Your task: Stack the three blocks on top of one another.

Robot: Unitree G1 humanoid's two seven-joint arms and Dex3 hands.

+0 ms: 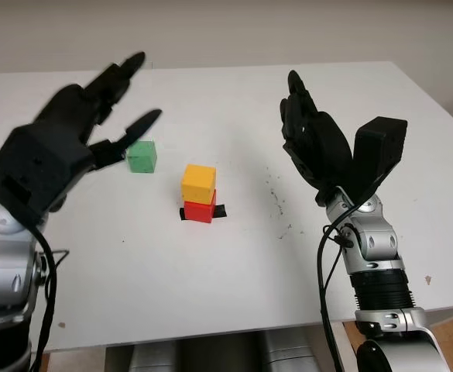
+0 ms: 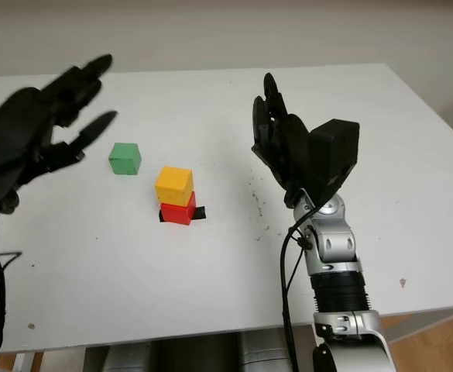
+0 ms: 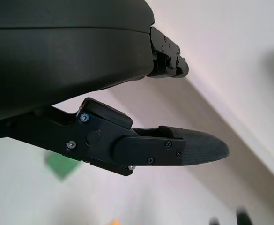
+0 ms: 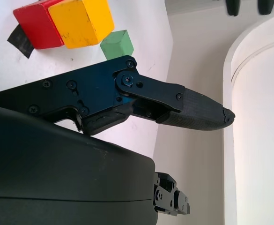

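1. Left hand (image 1: 102, 116): open, holding nothing, raised above the white table (image 1: 211, 287), to the left of the green block (image 1: 142, 156). Its fingertips (image 1: 145, 120) point past that block without touching it.
2. Green block: rests alone on the table, to the upper left of the yellow block (image 1: 198, 182), near it but apart.
3. Yellow block: sits on top of the red block (image 1: 199, 211), turned slightly relative to it.
4. Red block: rests on the table on a small black marker (image 1: 220, 211).
5. Right hand (image 1: 311, 136): open, holding nothing, held upright above the table, well to the right of the yellow block.
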